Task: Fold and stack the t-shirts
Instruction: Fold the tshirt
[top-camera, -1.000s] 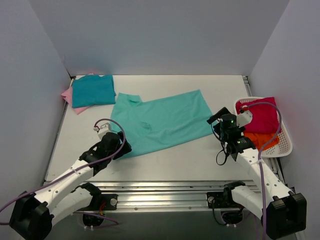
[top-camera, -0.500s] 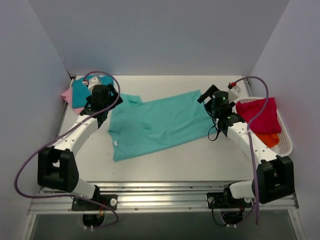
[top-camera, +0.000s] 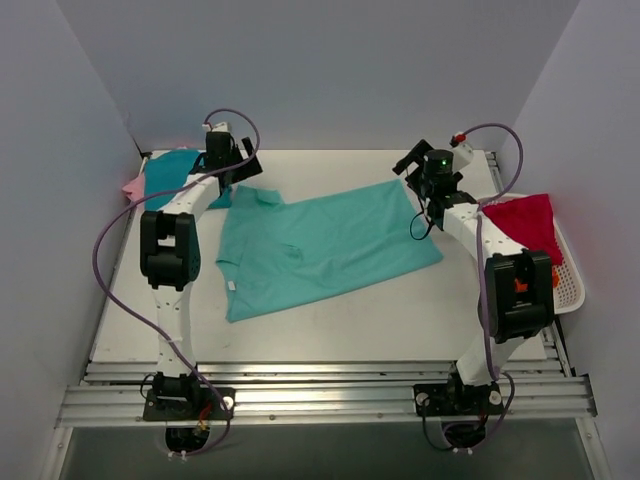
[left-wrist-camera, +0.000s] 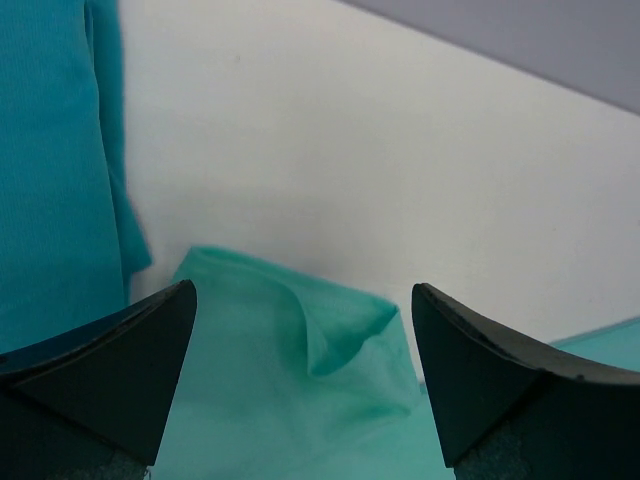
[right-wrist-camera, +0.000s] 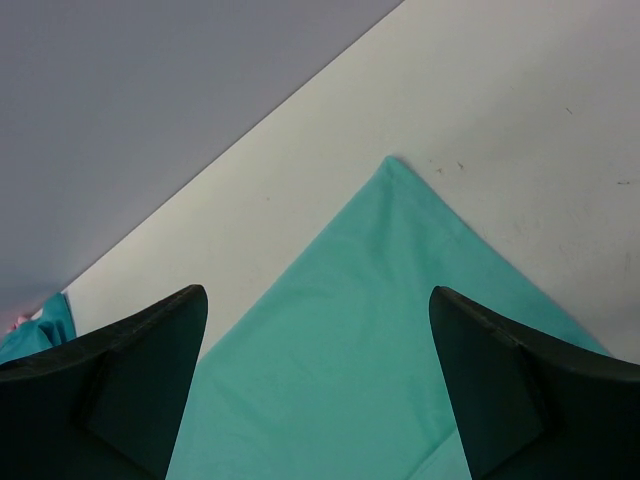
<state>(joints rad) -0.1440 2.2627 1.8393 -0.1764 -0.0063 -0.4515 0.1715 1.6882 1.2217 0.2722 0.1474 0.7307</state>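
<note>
The mint tee (top-camera: 320, 245) lies spread flat mid-table. My left gripper (top-camera: 240, 172) is open and empty, above the tee's far left corner by the collar. In the left wrist view that rumpled corner (left-wrist-camera: 300, 370) lies between the wide-apart fingers (left-wrist-camera: 120, 370). My right gripper (top-camera: 413, 178) is open and empty over the tee's far right corner, which shows in the right wrist view (right-wrist-camera: 385, 300). The folded darker teal tee (top-camera: 168, 177) lies on the pink tee (top-camera: 131, 188) at the back left. The crimson tee (top-camera: 525, 222) lies in the basket. The orange tee is mostly hidden.
A white slotted basket (top-camera: 571, 285) stands at the table's right edge. Grey walls enclose the back and both sides. Both arms stretch across the table's left and right sides. The teal stack (left-wrist-camera: 50, 170) lies just left of my left gripper.
Both arms have swung from the table's near side to its far side; the grippers now sit over the mint tee's two far corners. The tee has shifted only slightly.
</note>
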